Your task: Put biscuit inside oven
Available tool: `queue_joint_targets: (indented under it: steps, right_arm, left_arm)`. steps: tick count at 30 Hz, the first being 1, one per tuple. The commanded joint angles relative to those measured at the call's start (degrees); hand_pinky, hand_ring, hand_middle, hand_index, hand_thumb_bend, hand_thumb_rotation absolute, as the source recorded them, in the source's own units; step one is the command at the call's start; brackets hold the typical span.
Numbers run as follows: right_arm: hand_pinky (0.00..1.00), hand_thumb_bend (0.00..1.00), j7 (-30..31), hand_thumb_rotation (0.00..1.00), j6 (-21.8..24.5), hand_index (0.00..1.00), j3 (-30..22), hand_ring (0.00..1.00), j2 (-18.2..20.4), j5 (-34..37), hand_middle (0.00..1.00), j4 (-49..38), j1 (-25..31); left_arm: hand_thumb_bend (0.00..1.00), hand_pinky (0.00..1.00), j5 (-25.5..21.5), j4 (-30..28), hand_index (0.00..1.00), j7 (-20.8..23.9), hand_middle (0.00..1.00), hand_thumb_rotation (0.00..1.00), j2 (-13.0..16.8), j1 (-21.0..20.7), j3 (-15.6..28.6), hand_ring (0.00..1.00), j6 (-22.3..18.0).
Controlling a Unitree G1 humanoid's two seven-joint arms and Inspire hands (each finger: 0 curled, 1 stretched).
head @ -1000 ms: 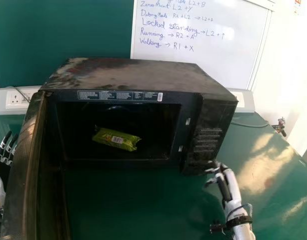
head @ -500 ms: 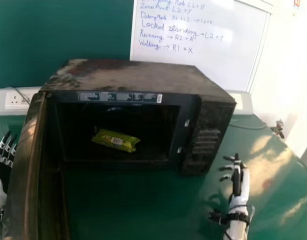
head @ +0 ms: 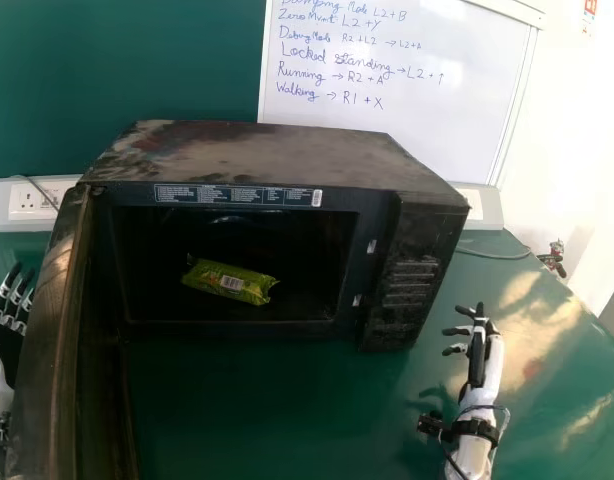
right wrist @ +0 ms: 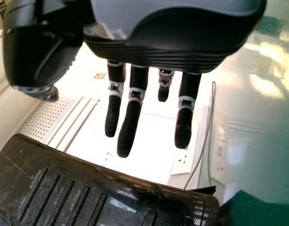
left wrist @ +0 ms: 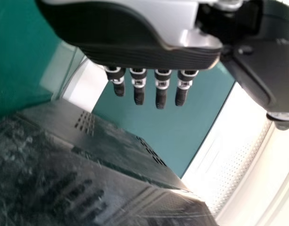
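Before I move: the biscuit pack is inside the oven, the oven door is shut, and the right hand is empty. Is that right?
The head view shows the door open, not shut. The rest holds: the biscuit pack is inside the oven, and the right hand is empty.

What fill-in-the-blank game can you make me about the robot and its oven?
The biscuit packet lies ____ the oven.
The packet's wrapper is mostly ____ in color.
The oven door is standing wide ____.
The robot's right hand is holding ____.

Missing words: inside; green; open; nothing.
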Motion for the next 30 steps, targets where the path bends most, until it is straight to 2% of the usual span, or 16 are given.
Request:
queue_joint_targets:
  steps: [1, 3, 6, 11, 13, 19, 24, 27, 30]
  right_arm:
    - [0.25, 0.71, 0.0, 1.0, -1.5, 0.6, 0.8, 0.28, 1.6, -0.8, 0.36, 2.6, 2.2]
    - [0.24, 0.71, 0.0, 1.0, -1.7, 0.6, 0.9, 0.28, 1.7, -0.9, 0.35, 2.6, 2.3]
    - [0.24, 0.71, 0.2, 1.0, -1.2, 0.6, 1.0, 0.28, 1.9, -0.6, 0.35, 2.1, 2.4]
    - [0.24, 0.69, -0.2, 1.0, -0.9, 0.59, 1.2, 0.27, 1.8, -1.0, 0.35, 2.3, 2.2]
    - [0.24, 0.69, -0.3, 1.0, -0.6, 0.59, 1.2, 0.27, 1.9, -1.0, 0.35, 2.1, 2.2]
    - [0.24, 0.7, 0.2, 1.0, -0.4, 0.59, 1.2, 0.28, 1.9, -0.7, 0.35, 1.9, 2.2]
    - [0.24, 0.7, 0.2, 1.0, -0.1, 0.59, 1.3, 0.28, 2.0, -0.7, 0.35, 1.7, 2.3]
    - [0.24, 0.69, 0.1, 1.0, 0.0, 0.59, 1.4, 0.28, 2.0, -0.9, 0.35, 1.7, 2.3]
    - [0.24, 0.68, 0.1, 1.0, -0.1, 0.59, 1.5, 0.28, 1.9, -1.0, 0.36, 1.7, 2.4]
  left_arm:
    - [0.0, 0.0, -1.6, 2.5, 0.96, -2.0, 0.77, 0.0, -1.7, 1.7, 0.1, 0.67, 1.4]
    - [0.0, 0.0, -2.5, 2.5, 0.92, -4.4, 0.75, 0.0, -1.3, 1.9, 0.1, 0.64, 2.3]
    - [0.0, 0.0, -3.4, 1.0, 0.83, -7.9, 0.65, 0.01, -1.0, 2.6, -0.5, 0.53, 3.5]
    - [0.0, 0.0, -3.4, -1.3, 0.7, -12.8, 0.54, 0.01, -1.5, 2.8, -1.4, 0.38, 3.0]
    - [0.0, 0.0, -4.3, -2.4, 0.66, -15.1, 0.51, 0.0, -1.4, 2.7, -2.0, 0.32, 4.6]
    - [0.0, 0.0, -6.5, -4.8, 0.59, -17.5, 0.47, 0.01, -1.9, 2.6, -2.8, 0.32, 8.4]
    - [0.0, 0.0, -5.7, -7.5, 0.57, -17.2, 0.44, 0.04, -3.1, 3.5, -3.9, 0.29, 8.1]
    - [0.0, 0.0, -5.5, -7.6, 0.57, -17.5, 0.42, 0.17, -3.9, 3.5, -4.7, 0.28, 7.8]
    - [0.0, 0.0, -5.0, -7.3, 0.57, -18.1, 0.42, 0.39, -4.1, 3.4, -5.5, 0.27, 7.5]
